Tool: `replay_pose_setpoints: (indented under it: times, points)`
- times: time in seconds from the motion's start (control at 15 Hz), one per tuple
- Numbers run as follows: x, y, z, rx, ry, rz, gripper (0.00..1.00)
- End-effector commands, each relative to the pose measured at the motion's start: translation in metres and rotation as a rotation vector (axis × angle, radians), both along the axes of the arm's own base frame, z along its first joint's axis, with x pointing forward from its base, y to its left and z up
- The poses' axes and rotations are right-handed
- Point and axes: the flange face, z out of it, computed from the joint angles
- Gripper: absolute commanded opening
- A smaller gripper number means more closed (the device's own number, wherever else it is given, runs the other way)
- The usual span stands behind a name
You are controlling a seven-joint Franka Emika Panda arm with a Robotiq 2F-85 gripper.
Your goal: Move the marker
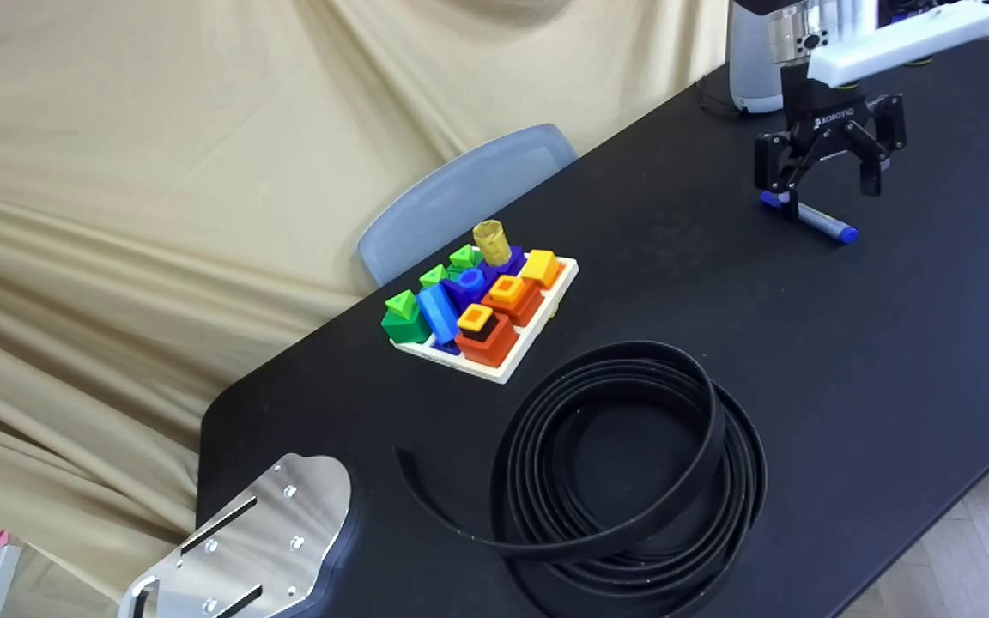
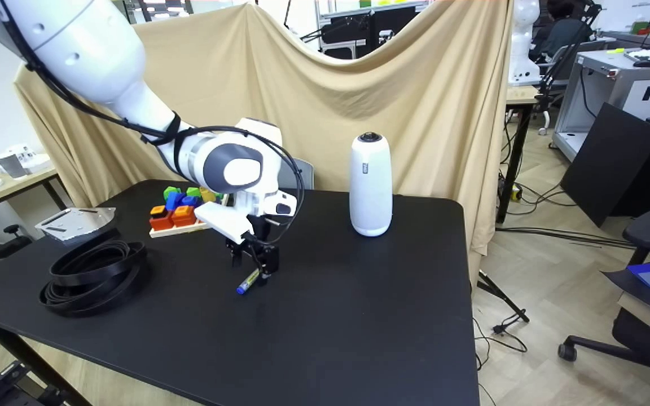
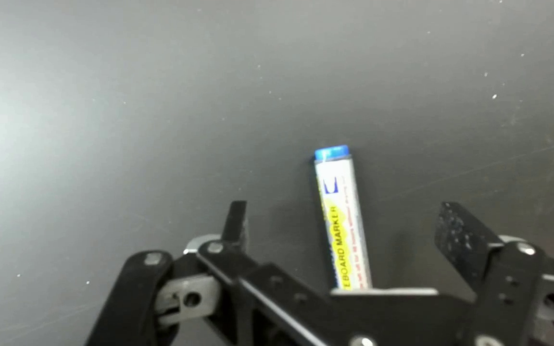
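The marker lies flat on the black table (image 1: pixel 649 266). It has a whitish printed barrel and blue ends. It shows in both exterior views (image 1: pixel 822 222) (image 2: pixel 249 281) and in the wrist view (image 3: pixel 342 221), where its lower end is hidden behind the gripper body. My gripper is low over the marker in both exterior views (image 1: pixel 830 196) (image 2: pixel 250 272). In the wrist view my gripper (image 3: pixel 342 216) is open, with one finger on each side of the barrel. Both fingers stand apart from it and nothing is held.
A white board (image 1: pixel 529 333) with coloured toy blocks stands near the table's far edge. A coiled black band (image 1: pixel 516 472) lies in the foreground. A tall white device (image 2: pixel 371 186) stands behind the gripper. A metal plate (image 2: pixel 77 224) is at the table's left end.
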Motion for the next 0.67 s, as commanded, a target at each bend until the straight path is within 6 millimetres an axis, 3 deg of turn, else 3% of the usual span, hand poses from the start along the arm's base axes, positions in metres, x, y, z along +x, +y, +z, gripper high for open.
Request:
replay_pose_setpoints:
  times: [0.0, 0.07, 0.6]
  points:
    - [0.0065, -0.0047, -0.0036, 0.019, 0.002, 0.004, 0.75]
    - [0.0066, -0.0047, -0.0042, 0.02, 0.002, 0.009, 0.75]
    - [0.0068, -0.0089, -0.0054, 0.024, 0.001, 0.012, 0.19]
